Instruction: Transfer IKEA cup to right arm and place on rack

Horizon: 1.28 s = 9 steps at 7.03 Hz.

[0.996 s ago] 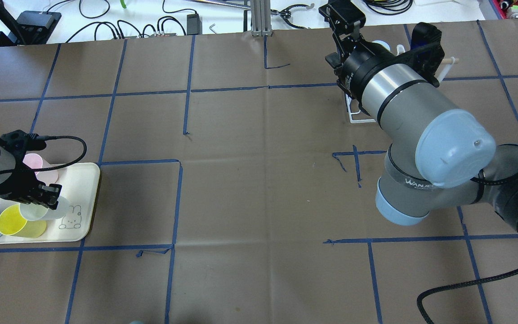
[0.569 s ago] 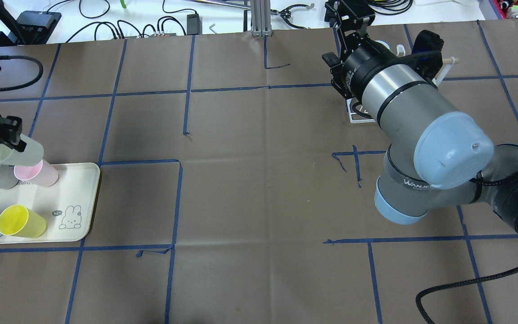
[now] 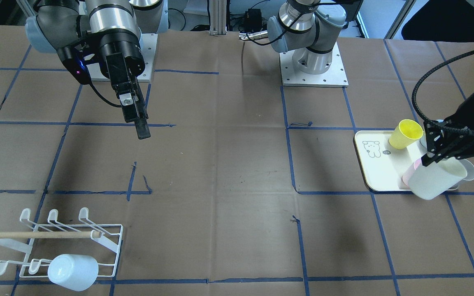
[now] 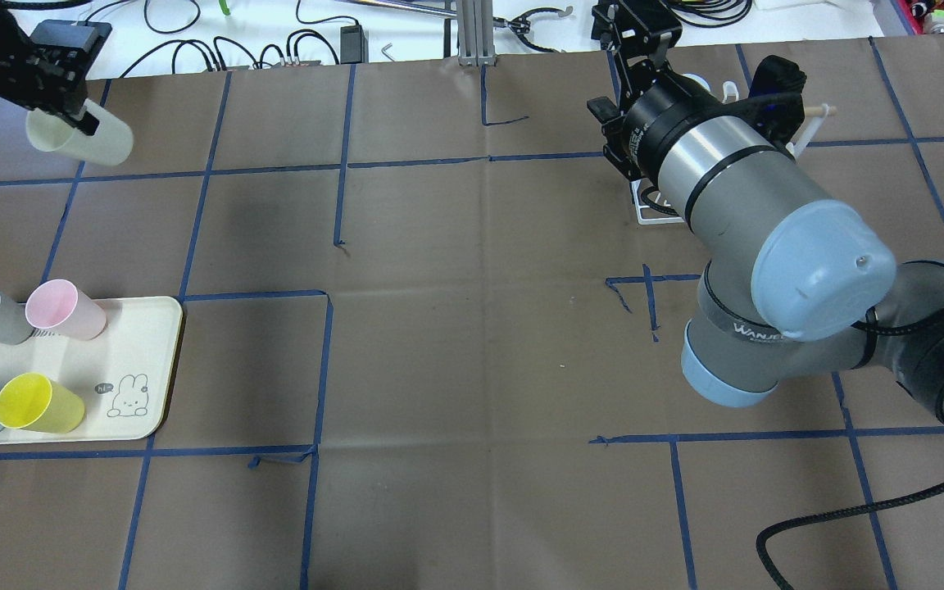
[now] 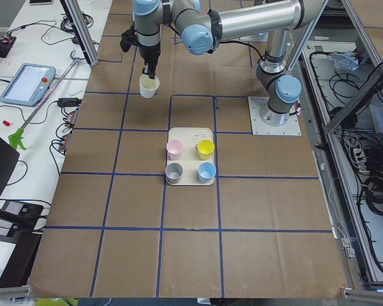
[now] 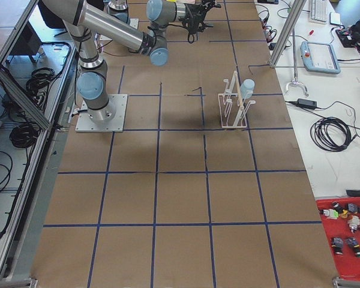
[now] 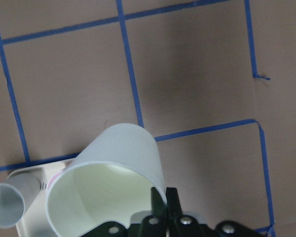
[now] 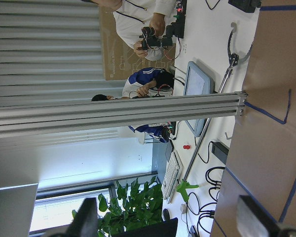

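**IKEA cup [image 4: 99, 146] in the air, upper left of the overhead view**

Right arm [image 4: 734, 188] fills the upper right, right hand [image 3: 141, 130] spread wide, empty. Rack [image 3: 35, 235] stands lower left in the front view. Left hand [image 4: 79, 121] clamps the cup's rim

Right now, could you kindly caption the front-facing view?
Left claw holds pale cup aloft; right claw open; blue cup on rack.

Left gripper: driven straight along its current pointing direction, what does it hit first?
The left gripper holds the cream cup, which would likely touch bare brown table paper away from the tray first; height unclear.
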{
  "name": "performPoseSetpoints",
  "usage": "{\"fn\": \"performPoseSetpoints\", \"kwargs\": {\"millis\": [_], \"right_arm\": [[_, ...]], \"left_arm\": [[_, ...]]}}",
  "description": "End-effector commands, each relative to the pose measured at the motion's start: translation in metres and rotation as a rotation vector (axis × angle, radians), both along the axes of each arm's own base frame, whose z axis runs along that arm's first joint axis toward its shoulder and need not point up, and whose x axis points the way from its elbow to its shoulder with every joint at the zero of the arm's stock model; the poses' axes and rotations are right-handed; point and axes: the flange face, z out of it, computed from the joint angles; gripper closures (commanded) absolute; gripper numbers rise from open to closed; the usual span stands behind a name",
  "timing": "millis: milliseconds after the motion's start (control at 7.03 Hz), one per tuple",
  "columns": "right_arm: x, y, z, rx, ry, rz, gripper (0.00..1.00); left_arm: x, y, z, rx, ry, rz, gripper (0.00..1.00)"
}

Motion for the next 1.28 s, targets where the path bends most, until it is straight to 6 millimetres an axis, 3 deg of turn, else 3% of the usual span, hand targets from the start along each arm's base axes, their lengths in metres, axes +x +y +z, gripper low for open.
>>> {"fn": "performPoseSetpoints", "kwargs": {"millis": [0, 285, 427, 569, 996, 1139], "right_arm": [[0.0, 0.0, -0.001, 0.001, 0.002, 0.0, 0.0], [0.0, -0.003, -0.005, 0.011, 0.005, -0.001, 0.0], [0.0, -0.004, -0.007, 0.015, 0.004, -0.002, 0.0], [0.0, -0.004, -0.007, 0.016, 0.004, -0.002, 0.0], [0.0, -0.006, -0.009, 0.022, 0.005, -0.003, 0.0], [0.001, -0.007, -0.012, 0.03, 0.0, -0.003, 0.0]], "left_arm": [[-0.04, -0.017, 0.005, -0.138, 0.231, -0.062, 1.0], [-0.08, -0.013, 0.0, -0.316, 0.451, -0.172, 1.0], [-0.104, -0.006, -0.002, -0.422, 0.473, -0.244, 1.0], [-0.142, 0.015, -0.006, -0.488, 0.474, -0.32, 1.0], [-0.181, 0.056, -0.062, -0.674, 0.611, -0.457, 1.0], [-0.203, 0.084, -0.079, -0.718, 0.644, -0.512, 1.0]]}}
